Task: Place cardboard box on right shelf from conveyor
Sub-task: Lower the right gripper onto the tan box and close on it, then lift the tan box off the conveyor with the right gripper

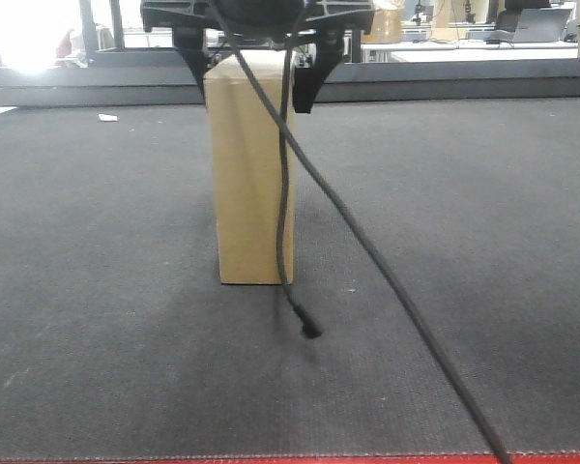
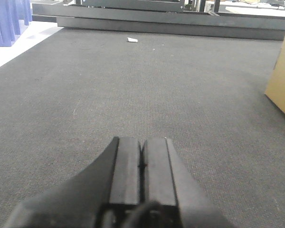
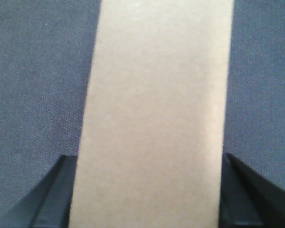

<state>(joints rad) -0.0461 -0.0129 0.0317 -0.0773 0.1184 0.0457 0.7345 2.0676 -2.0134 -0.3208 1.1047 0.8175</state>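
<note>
The left gripper (image 2: 142,161) is held low and level, its jaws pressed together. The right gripper (image 3: 149,199) is pointed downward, jaws spread astride the cardboard box (image 3: 156,95); contact cannot be confirmed.

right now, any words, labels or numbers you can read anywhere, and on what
No text can be read in any view.
box: plain tan faces, no print or label.
white scrap on the belt: too small to tell whether it bears print.
desks behind the belt: blurred, nothing legible.
</note>
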